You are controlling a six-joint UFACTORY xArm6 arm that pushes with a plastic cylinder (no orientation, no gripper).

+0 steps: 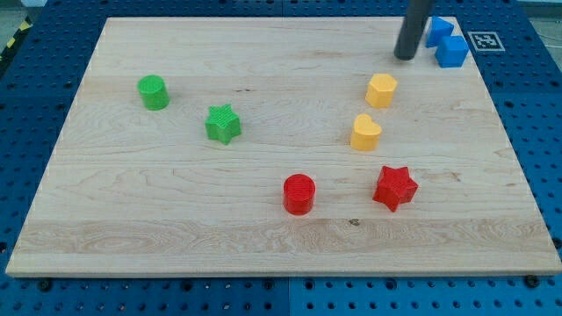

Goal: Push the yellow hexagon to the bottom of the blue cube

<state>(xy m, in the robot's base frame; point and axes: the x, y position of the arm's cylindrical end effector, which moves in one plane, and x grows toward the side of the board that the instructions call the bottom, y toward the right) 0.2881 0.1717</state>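
**Yellow hexagon sits apart from the blue cube**

The yellow hexagon [381,89] lies right of centre on the tabletop [132,211], well below and left of the blue cube [452,51] at the far right edge. A second blue block [438,30] touches the cube. My tip [405,57] stands just left of the cube, above the hexagon. A yellow heart-like block [366,132] lies near the hexagon. There is no claw, only the rod.

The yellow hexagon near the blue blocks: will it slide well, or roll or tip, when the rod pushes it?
The yellow hexagon looks squat and flat-bottomed, so it probably slides without tipping. Its flat sides make rolling unlikely, though an off-centre push from my tip may turn it. It seems rigid and light.
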